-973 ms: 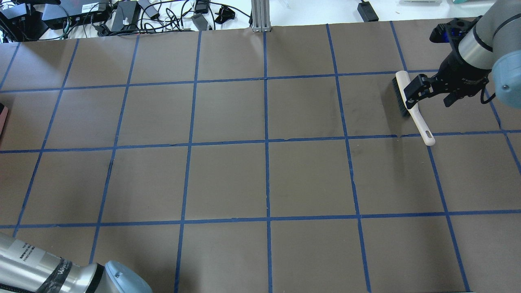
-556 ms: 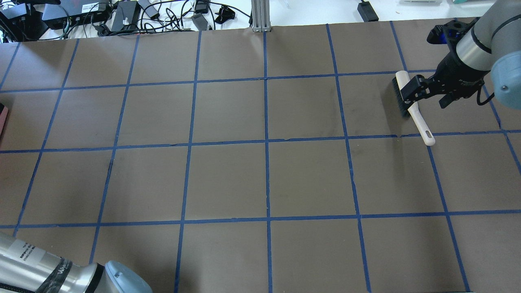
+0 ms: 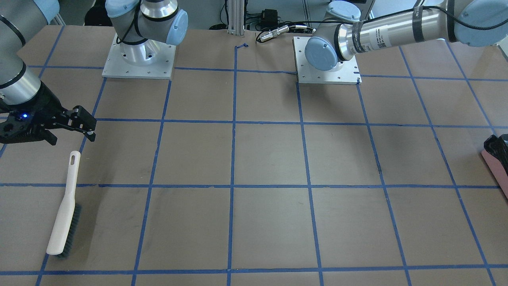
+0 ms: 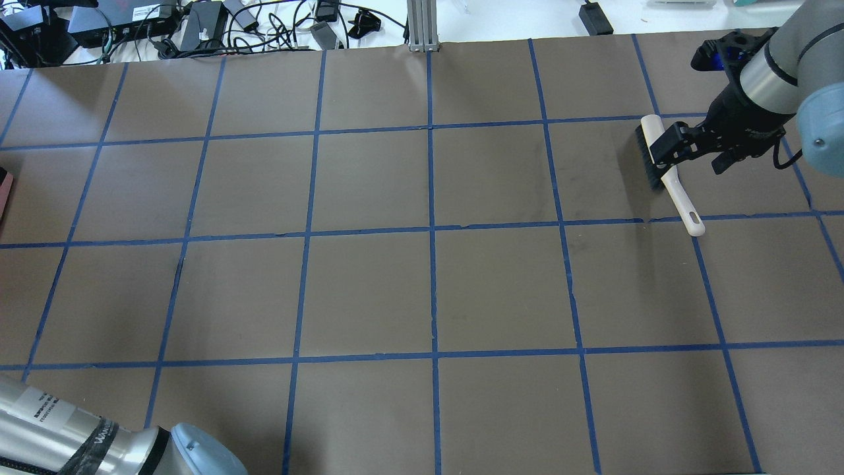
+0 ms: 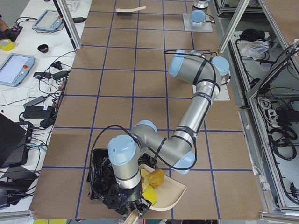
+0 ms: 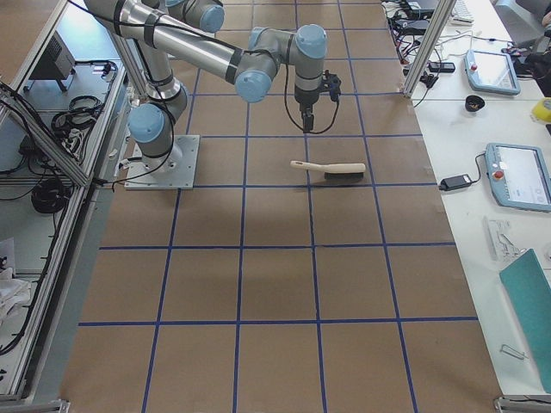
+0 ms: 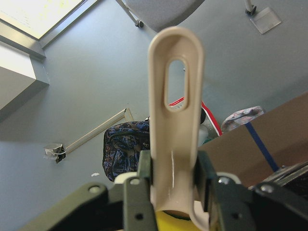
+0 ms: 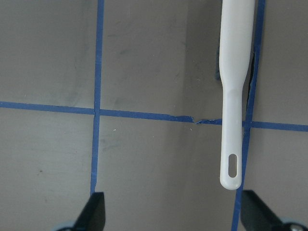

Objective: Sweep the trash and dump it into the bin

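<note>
In the exterior left view a beige dustpan [image 5: 170,192] hangs beside the bin [image 5: 99,173], a container lined with a black bag. It carries trash: a golden-brown lump [image 5: 157,177] and a yellow wedge [image 5: 148,194]. My left gripper [image 7: 173,192] is shut on the dustpan's handle [image 7: 175,96]. A pink edge of the bin [image 3: 496,161] shows at the table's side. My right gripper [image 4: 692,153] hovers open above a white brush [image 4: 672,181] lying flat on the table, its handle [image 8: 233,96] between and ahead of the spread fingers.
Brown paper with a blue tape grid [image 4: 432,231] covers the table. Cables and power bricks [image 4: 198,23] lie past the far edge. Both arm bases [image 3: 139,59] stand on metal plates. Tablets [image 5: 16,67] sit on a side bench.
My right gripper has shifted slightly toward the table's middle above the brush. The brush has stayed in place.
</note>
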